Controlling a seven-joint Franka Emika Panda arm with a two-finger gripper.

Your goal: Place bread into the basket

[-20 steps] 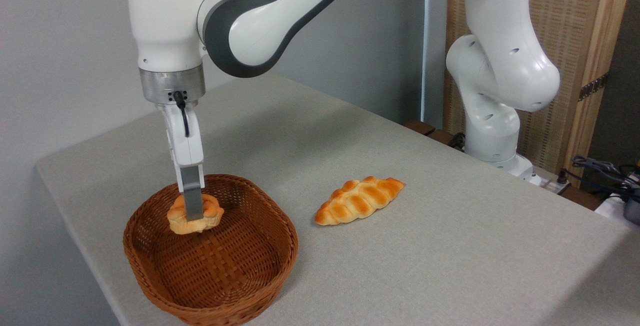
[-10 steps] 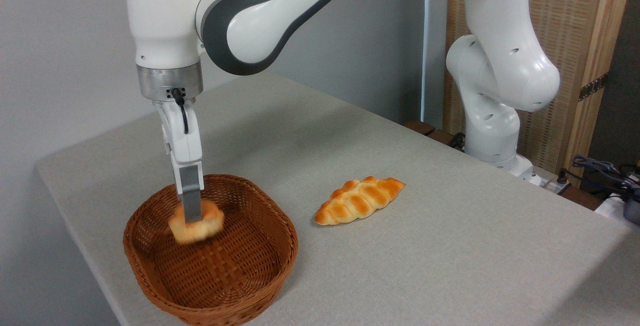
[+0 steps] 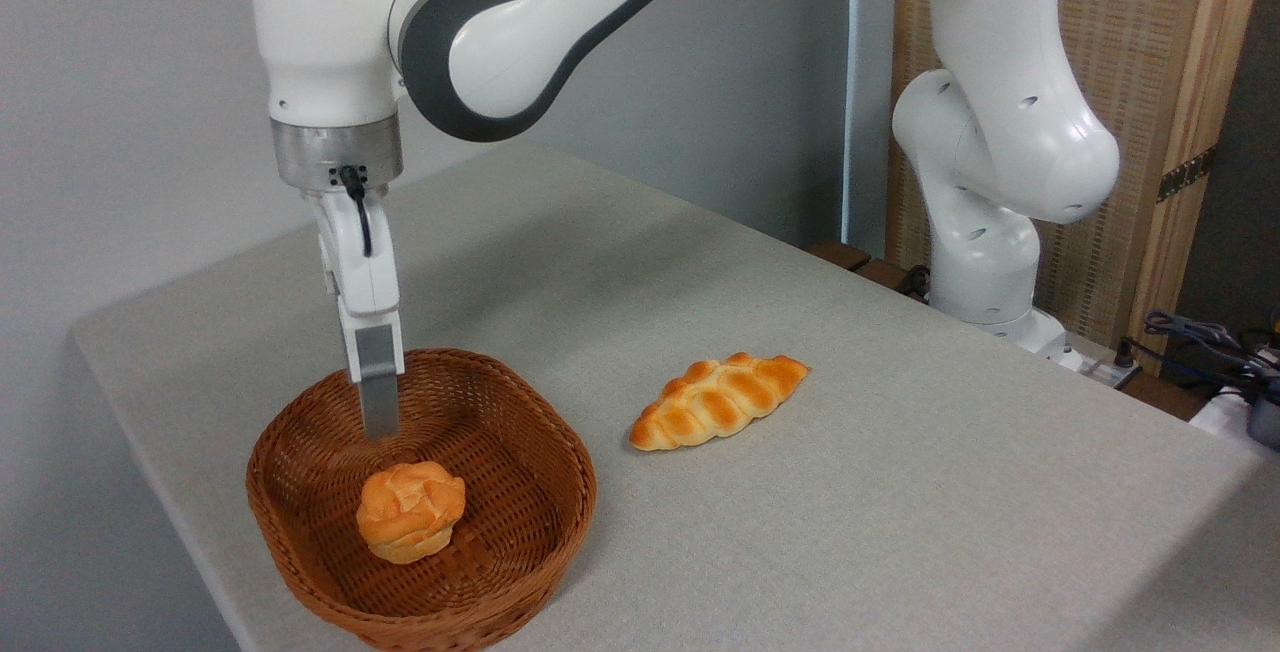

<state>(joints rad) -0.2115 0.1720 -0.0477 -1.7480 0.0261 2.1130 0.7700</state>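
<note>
Camera view: bun (image 3: pixel 410 512) sits on basket (image 3: pixel 520 402) floor. Gripper (image 3: pixel 379 422) above it, empty (jaw gap edge-on, can't tell). Best retreat: straight up, clearing the rim.

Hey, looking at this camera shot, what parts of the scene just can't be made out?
- Gripper: seen edge-on, one finger hides the other, so the jaw gap can't be judged.
- Basket: its near wall hides part of the floor, and its lowest rim ends just above the bottom edge.
- Bun: underside hidden by itself.
- Dark object far right: cut by the frame edge.
</note>
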